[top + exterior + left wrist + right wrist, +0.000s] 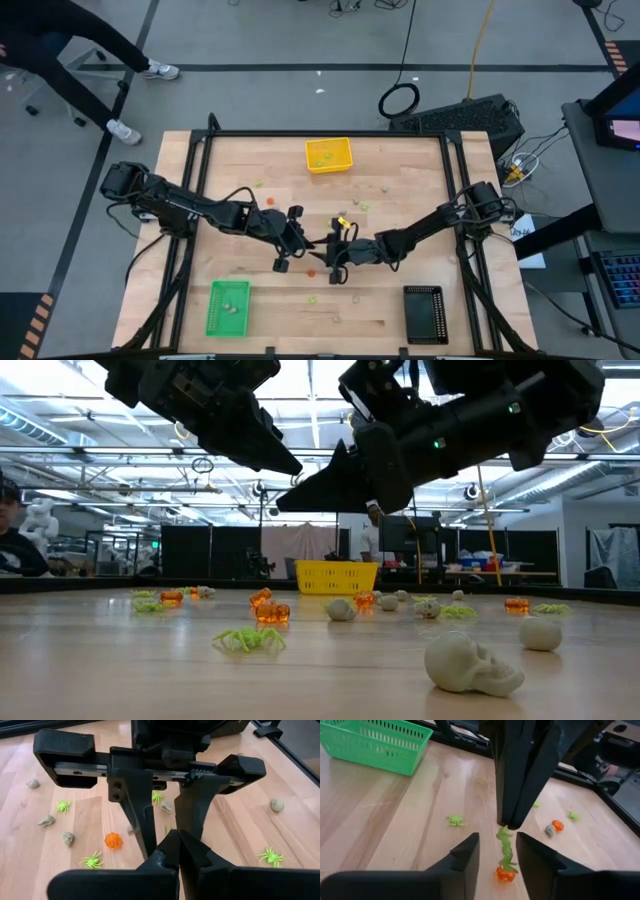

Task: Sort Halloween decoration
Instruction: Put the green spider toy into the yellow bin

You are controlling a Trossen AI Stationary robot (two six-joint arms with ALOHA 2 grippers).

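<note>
Small orange, light green and pale pieces lie scattered over the wooden table; in the low view a pale skull [470,663], a green spider [248,640] and an orange piece [270,610] rest on it. Both grippers meet above the table's middle. My left gripper [511,824] [312,243] is shut on a light green piece [505,845]. My right gripper [497,852] [330,252] is open, with one finger on either side of that green piece and not touching it. An orange piece [505,874] lies on the table below the green piece. My left gripper pinches the light green piece by its upper end [503,831] between its two fingertips, coming from above and pointing down. The piece hangs below the tips as a thin strip. Its lower end is not joined to the orange piece.
The yellow tray [328,155] stands at the far edge, the green tray [228,307] near left and the black tray [425,314] near right. More pieces lie around the grippers, such as an orange one [113,840] and green spiders [91,861]. A person sits beyond the far left corner.
</note>
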